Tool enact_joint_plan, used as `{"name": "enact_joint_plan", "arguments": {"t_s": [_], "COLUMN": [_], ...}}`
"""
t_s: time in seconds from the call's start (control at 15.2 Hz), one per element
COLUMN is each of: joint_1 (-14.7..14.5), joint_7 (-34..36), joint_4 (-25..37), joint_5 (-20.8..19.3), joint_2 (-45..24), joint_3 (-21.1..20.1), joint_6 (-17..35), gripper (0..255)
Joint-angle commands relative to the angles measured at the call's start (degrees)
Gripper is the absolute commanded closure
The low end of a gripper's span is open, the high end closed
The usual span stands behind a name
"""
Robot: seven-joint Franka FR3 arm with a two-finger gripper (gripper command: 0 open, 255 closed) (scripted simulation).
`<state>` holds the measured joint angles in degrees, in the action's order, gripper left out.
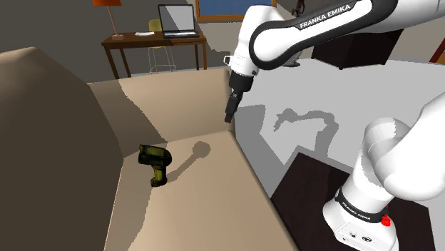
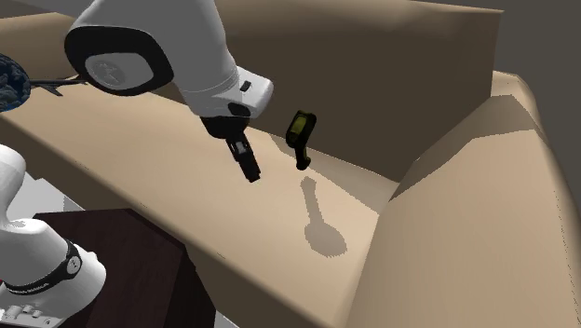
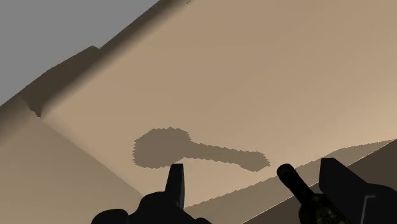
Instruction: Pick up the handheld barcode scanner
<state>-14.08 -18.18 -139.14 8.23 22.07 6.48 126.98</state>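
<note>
One handheld barcode scanner [image 1: 155,162], with an olive-yellow head and a black grip, is resting on the seat of a single tan sofa [image 1: 203,210], close to where the seat is meeting the shaded backrest. In the shoulder view its head is pointing toward the far armrest and its grip toward the camera. It may be lying on its side, though the angle is making that hard to judge. In the second exterior view it is sitting just in front of the backrest.

One all-black pincer [image 1: 229,116] is hanging in the air above the seat, touching nothing. The scanner is lying well apart from it, lower and toward the shoulder view's left. In the second exterior view the scanner is showing to the right of the pincer's tip and nearer the backrest. The pincer is released. One spoon-shaped shadow [image 1: 200,151] is falling on the cushion between the two.

One white arm [image 1: 314,28] is reaching over from the dark box stand [image 1: 307,207] on the grey floor [image 1: 285,107]. Farther back, one dark wooden bench [image 1: 153,41] is carrying one open laptop [image 1: 178,20] and one orange lamp [image 1: 107,3].
</note>
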Motion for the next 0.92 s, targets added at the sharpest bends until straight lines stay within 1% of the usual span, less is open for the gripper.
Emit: {"name": "enact_joint_plan", "arguments": {"t_s": [0.0,0.26,0.46,0.86], "joint_1": [-1.9,-5.6,-8.0,-11.2], "joint_7": [-3.9,-12.0,-18.5,-31.8], "joint_4": [0.9,3.8,6.5,13.4], "joint_5": [2.2,7.3,11.8,21.2], "joint_2": [-3.8,-10.7,-15.7,-25.2], "joint_3": [0.5,0.9,0.8,-1.2], "joint_6": [4.1,9.9,13.3,17.8], "gripper": [0,0,0,0]}}
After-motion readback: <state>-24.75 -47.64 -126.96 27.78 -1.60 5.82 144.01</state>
